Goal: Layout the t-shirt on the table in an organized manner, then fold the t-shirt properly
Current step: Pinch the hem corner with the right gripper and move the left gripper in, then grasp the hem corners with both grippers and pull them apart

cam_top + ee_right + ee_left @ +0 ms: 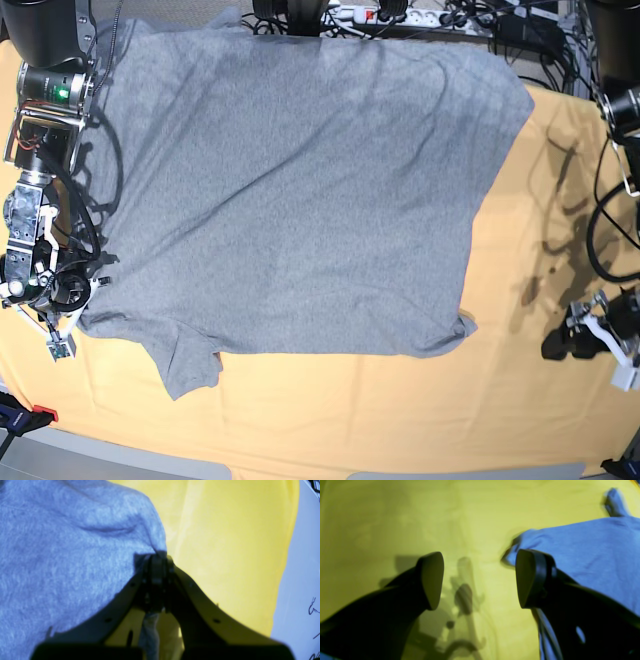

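Observation:
The heather-grey t-shirt point(300, 190) lies spread on the table point(520, 400) with a plain side up; no lettering shows. One sleeve point(190, 365) pokes toward the front edge. At the shirt's left edge my right gripper point(80, 298) is shut, and the right wrist view shows its tips point(157, 557) pinching a fold of the t-shirt point(62, 555). My left gripper point(555, 345) hovers over bare cloth, right of the shirt's corner. In the left wrist view it point(480, 580) stands open with nothing between its fingers, the t-shirt point(582, 550) just beyond the right finger point(530, 578).
A power strip and tangled cables point(400, 15) line the table's back edge. A red and black clamp point(20, 412) sits at the front left corner. Pale floor point(300, 580) shows past the table's edge in the right wrist view.

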Motion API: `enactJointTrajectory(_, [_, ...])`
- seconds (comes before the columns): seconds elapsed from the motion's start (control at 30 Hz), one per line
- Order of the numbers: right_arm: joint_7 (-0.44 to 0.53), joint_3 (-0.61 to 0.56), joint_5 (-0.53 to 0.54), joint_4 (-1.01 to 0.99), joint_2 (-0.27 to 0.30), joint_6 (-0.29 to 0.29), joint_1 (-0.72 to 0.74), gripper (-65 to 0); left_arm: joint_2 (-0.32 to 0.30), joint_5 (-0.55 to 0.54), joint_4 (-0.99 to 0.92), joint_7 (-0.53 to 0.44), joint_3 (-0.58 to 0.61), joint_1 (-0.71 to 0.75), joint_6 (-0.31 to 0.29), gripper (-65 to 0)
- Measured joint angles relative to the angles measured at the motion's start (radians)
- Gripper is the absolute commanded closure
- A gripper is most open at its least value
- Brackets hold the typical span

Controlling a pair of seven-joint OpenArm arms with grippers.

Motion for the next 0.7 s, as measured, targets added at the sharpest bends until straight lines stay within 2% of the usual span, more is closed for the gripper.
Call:
enactJointTrajectory(0.13, [-0.014,0.0,0.0,0.0,0.0,0.0,0.0,0.0,0.066,0.061,-0.002,-0.049,-0.001,0.051,0.003,-45.0])
enactJointTrajectory(0.23, [-0.027,0.0,0.005,0.0,0.0,0.0,0.0,0.0,0.14,0.124,-0.002,-0.08,-0.001,0.069,0.051,-45.0])
enactJointTrajectory(0.33, [-0.037,0.0,0.022,0.0,0.002,0.019,0.0,0.0,0.196,0.166,-0.002,-0.097,0.0,0.094,0.049,-45.0])
enactJointTrajectory(0.43, [-0.039,0.0,0.019,0.0,0.002,0.023,-0.002,0.0,0.236,0.198,-0.003,-0.11,0.0,0.105,0.051,-45.0])
enactJointTrajectory(0.57, [-0.04,0.0,0.027,0.0,0.012,0.026,-0.002,0.0,0.282,0.274,-0.004,-0.175,0.0,0.101,0.052,-45.0])
enactJointTrajectory(0.7, [-0.04,0.0,0.026,0.0,0.016,0.026,-0.002,0.0,0.31,0.342,-0.004,-0.205,-0.001,0.103,0.106,-45.0])
